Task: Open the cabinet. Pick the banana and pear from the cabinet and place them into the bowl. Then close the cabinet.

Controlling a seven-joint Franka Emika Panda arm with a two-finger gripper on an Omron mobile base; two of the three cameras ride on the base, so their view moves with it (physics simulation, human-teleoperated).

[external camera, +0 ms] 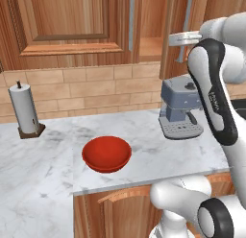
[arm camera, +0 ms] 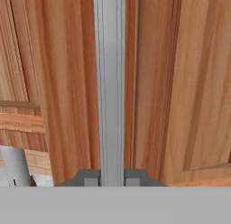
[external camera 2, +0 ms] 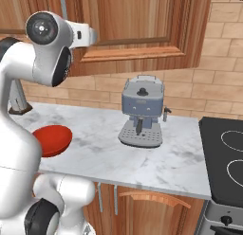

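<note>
The cabinet (external camera: 72, 21) is reddish-brown wood. Its left door is closed and its right door (external camera: 173, 35) stands partly swung out, showing a slice of bare shelf (external camera: 151, 46). My gripper (arm camera: 111, 177) is shut on the right door's slim grey handle (arm camera: 109, 83), one finger on each side of the bar. From the left base view the gripper (external camera: 186, 40) is raised at that door's edge. The red bowl (external camera: 106, 154) (external camera 2: 50, 139) sits empty on the marble counter below. The banana and pear are hidden.
A paper-towel roll (external camera: 24, 110) stands at the counter's back left. A grey coffee machine (external camera: 181, 110) (external camera 2: 141, 113) sits under the open door. A black stove (external camera 2: 225, 158) lies to the right. A low cabinet with straight handles is under the counter.
</note>
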